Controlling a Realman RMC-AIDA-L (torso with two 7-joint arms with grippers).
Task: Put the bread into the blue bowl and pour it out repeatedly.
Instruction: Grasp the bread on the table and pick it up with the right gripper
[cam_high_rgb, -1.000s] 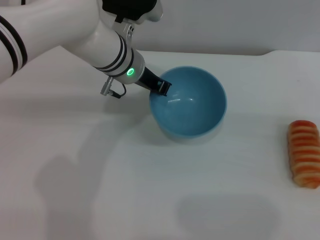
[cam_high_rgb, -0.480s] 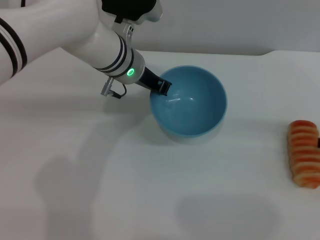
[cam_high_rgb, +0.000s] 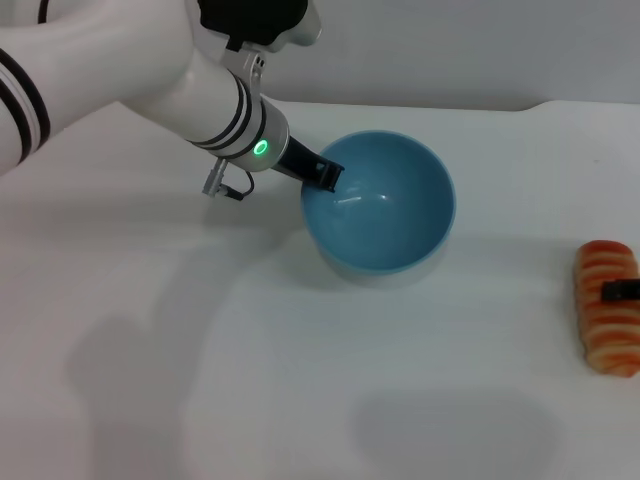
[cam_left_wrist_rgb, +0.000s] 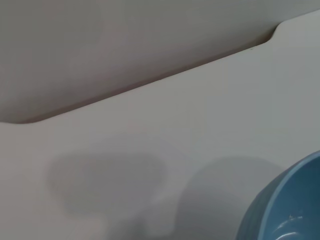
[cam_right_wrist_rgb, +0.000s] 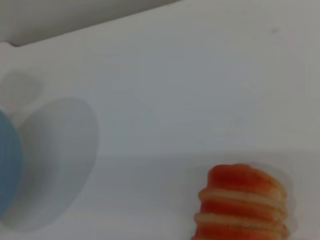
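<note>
Lab-like setup: bare white table, plain grey wall.

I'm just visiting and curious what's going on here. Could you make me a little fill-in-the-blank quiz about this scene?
1. The blue bowl has ____ inside it.
2. The bread lies on the ____, striped side up.
3. The left gripper sits at the bowl's ____.
4. The bread lies to the robot's ____ of the bowl.

Missing words: nothing; table; rim; right
</note>
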